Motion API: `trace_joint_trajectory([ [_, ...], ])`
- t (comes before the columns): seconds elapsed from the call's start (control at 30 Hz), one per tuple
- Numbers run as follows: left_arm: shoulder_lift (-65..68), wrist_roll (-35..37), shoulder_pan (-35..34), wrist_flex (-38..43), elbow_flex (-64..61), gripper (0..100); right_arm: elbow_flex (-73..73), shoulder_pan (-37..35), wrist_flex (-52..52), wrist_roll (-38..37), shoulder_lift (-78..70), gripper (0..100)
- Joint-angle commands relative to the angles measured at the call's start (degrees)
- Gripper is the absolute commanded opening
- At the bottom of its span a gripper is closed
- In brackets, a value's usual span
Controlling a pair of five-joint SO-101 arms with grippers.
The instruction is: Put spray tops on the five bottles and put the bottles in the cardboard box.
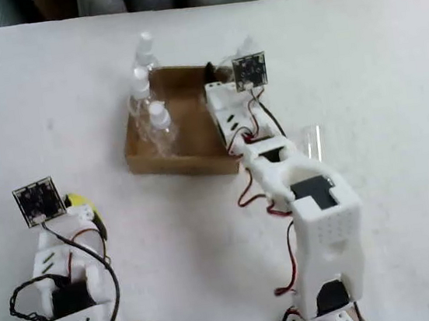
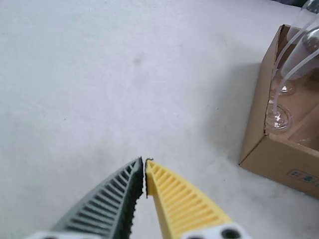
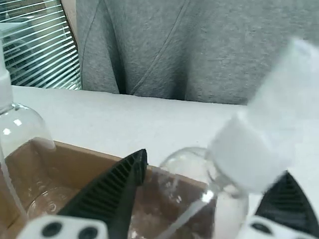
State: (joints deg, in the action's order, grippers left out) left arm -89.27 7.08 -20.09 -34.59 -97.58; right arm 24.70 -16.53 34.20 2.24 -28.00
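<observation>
I looked down on the counter and counted what was done. The cardboard box [image 1: 176,165] sat near the middle of the counter, a bit toward the far edge. Three bottles [image 1: 161,124] stood inside it in a row, along the wall that faces the counter's left edge. Each one had its white top on, so I judged those three finished.

My right tool [image 3: 214,169] was at the box's far corner, on the side toward the counter's right edge. Its two fingers were spread around a tilted bottle [image 3: 189,179] and looked to be gripping it. That bottle had its spray top [image 3: 254,149] on, and it hung over the box wall. It was number four, and I judged it nearly in but not set down yet.

A clear thing [image 1: 314,142] lay on the counter just beside the right arm [image 1: 313,195], toward the right edge. I think it was the fifth bottle. I could not tell if it had a top.

My left tool [image 2: 144,167] was pinched tight on nothing, over bare counter near the near left corner, well apart from the box.

So there were three done, one almost done, and one left.
</observation>
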Motion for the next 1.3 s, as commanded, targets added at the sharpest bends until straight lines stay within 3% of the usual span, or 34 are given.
trace_joint_trajectory([
  [0.0,-1.1,0.2,0.8,0.9,0.4,2,0.4,-1.7,-0.3,0.0,5.0,35.2],
  [0.3,-1.1,0.2,0.8,0.9,0.4,2,0.3,-1.5,-0.3,-0.5,5.0,34.4],
  [0.53,-1.1,0.2,0.8,0.9,0.4,2,0.2,-0.9,-0.3,-0.5,5.4,20.0],
  [0.83,-1.1,0.2,0.8,0.9,0.4,2,0.2,0.0,-0.9,-0.2,6.5,19.8],
  [1.27,-1.1,0.2,2.6,-1.1,0.4,3,-4.0,0.3,-28.6,10.5,19.3,19.8],
])
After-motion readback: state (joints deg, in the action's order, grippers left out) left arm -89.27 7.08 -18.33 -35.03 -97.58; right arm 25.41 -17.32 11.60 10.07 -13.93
